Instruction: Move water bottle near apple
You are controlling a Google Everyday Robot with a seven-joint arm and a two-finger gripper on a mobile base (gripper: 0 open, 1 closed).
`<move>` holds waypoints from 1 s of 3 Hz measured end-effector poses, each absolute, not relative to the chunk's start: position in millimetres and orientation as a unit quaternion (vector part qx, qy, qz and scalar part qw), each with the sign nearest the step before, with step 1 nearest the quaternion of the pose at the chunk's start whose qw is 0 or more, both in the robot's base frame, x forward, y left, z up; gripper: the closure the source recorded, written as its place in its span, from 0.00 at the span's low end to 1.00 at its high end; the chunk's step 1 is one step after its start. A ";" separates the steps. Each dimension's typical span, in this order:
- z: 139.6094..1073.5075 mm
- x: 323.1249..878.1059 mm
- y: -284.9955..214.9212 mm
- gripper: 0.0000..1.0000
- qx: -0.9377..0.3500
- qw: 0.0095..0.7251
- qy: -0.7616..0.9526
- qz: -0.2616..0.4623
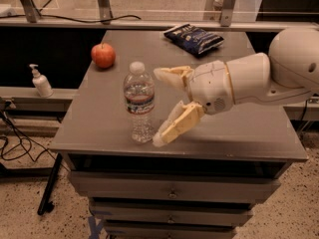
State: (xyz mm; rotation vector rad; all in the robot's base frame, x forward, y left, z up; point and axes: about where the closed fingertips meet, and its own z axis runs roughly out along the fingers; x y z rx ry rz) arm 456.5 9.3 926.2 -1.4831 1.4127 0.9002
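The water bottle (140, 103) stands upright near the front left of the grey table (249, 133); it is clear ribbed plastic with a white cap and a label band. The red apple (103, 55) sits at the table's back left, well behind the bottle. My gripper (158, 107) comes in from the right and is open, its two cream fingers (177, 124) spread wide just to the right of the bottle, with the lower fingertip close to the bottle's base. It holds nothing.
A dark blue snack bag (194, 38) lies at the back of the table. A small white pump dispenser (40, 81) stands on a lower ledge to the left. Drawers sit under the tabletop. Cables lie on the floor at left.
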 end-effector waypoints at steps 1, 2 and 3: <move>921.1 469.7 23.7 0.00 -0.587 0.455 0.556 0.373; 918.7 488.1 28.2 0.18 -0.568 0.470 0.556 0.383; 913.5 493.8 32.6 0.41 -0.550 0.471 0.562 0.399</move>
